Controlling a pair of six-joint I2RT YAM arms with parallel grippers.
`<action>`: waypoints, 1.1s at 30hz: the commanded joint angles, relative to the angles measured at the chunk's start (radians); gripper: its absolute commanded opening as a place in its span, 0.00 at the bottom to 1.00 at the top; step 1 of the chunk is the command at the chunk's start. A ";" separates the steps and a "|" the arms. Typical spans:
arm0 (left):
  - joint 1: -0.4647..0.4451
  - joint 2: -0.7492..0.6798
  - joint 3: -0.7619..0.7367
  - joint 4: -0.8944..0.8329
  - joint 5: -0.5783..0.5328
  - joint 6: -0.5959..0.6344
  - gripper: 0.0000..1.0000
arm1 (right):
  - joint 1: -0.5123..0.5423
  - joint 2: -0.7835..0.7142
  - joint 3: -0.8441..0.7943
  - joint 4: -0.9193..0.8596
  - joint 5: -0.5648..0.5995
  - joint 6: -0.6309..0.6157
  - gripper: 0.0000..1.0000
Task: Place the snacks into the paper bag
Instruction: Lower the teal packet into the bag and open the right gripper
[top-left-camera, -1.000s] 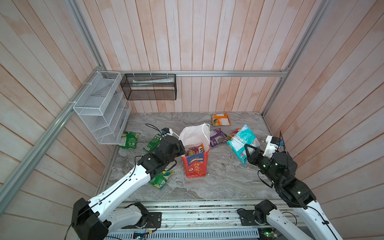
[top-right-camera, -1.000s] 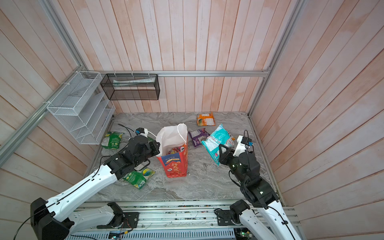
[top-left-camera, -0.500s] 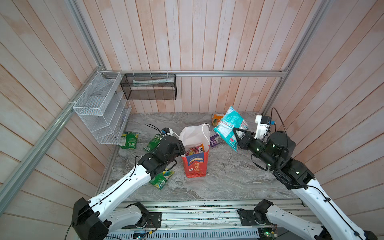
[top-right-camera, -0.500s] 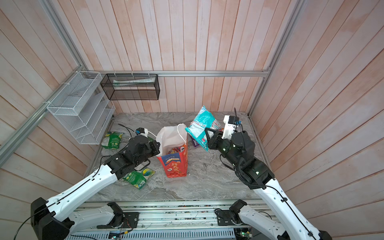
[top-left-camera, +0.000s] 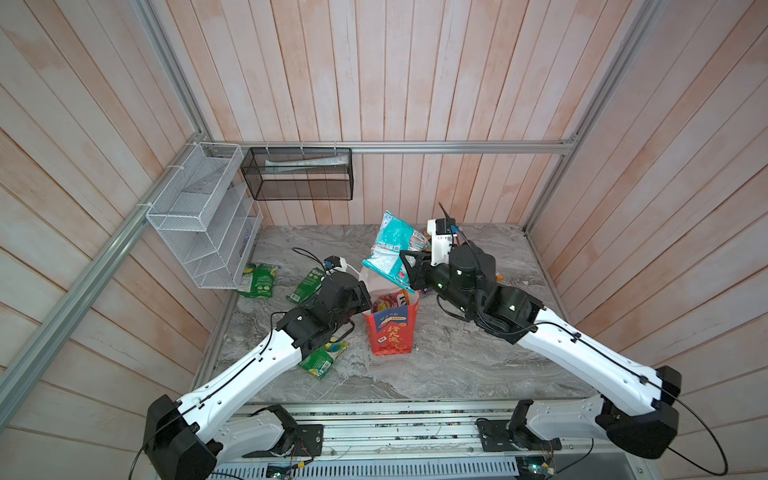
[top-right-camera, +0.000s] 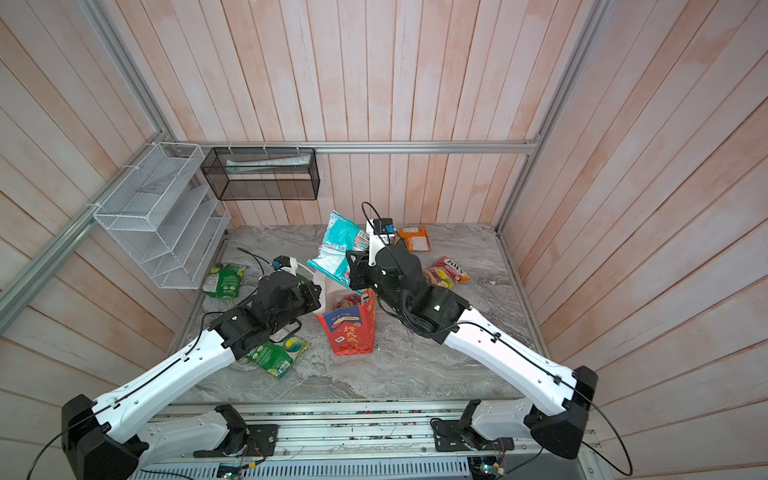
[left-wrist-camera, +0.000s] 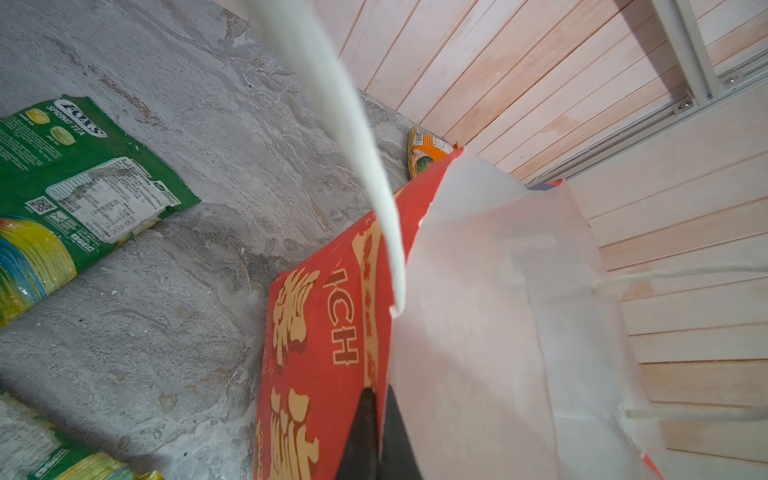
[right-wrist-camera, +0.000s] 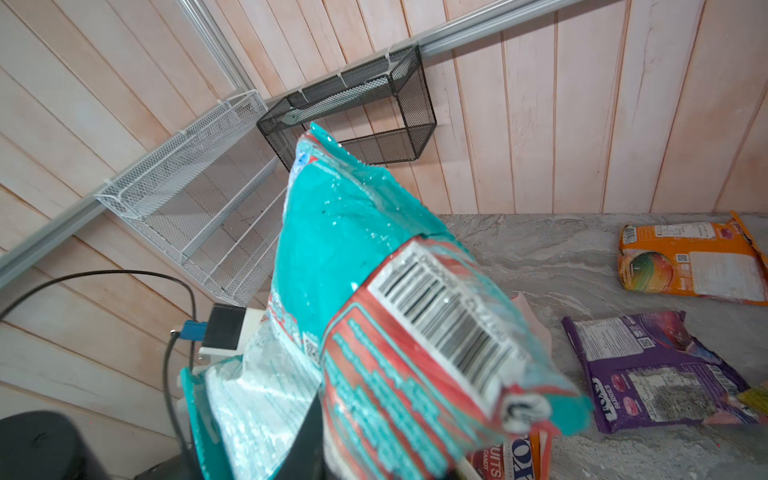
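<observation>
The red paper bag (top-left-camera: 392, 334) (top-right-camera: 353, 332) stands open mid-table with a FOX'S packet (top-left-camera: 390, 300) inside. My left gripper (top-left-camera: 365, 297) (left-wrist-camera: 380, 399) is shut on the bag's left rim, one finger on each side of the wall. My right gripper (top-left-camera: 409, 270) (top-right-camera: 353, 266) is shut on the teal packet (top-left-camera: 390, 249) (right-wrist-camera: 374, 291) and holds it tilted just above the bag's mouth. On the table lie green packets (top-left-camera: 259, 280) (top-left-camera: 307, 282) (top-left-camera: 324, 359), an orange one (top-right-camera: 413, 239), a purple one (right-wrist-camera: 648, 370) and a FOX'S one (top-right-camera: 446, 272).
A white wire rack (top-left-camera: 203, 220) hangs on the left wall and a black mesh basket (top-left-camera: 299, 178) on the back wall. Wooden walls close in the marble table (top-left-camera: 457, 365) on three sides. The left wrist camera's cable (top-left-camera: 307, 253) loops to the left of the bag.
My right arm has lifted the teal packet from the table's right side and carried it up and leftward to above the bag. The left arm and bag have stayed put.
</observation>
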 joint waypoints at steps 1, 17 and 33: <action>-0.009 0.006 0.004 0.002 0.007 0.013 0.00 | 0.001 0.038 0.076 0.045 0.084 -0.018 0.09; -0.011 0.013 0.004 0.003 -0.002 0.013 0.00 | 0.003 0.195 0.169 0.011 0.157 0.017 0.10; -0.011 -0.004 0.004 -0.008 -0.028 0.012 0.00 | 0.009 0.217 0.115 -0.026 0.263 0.032 0.10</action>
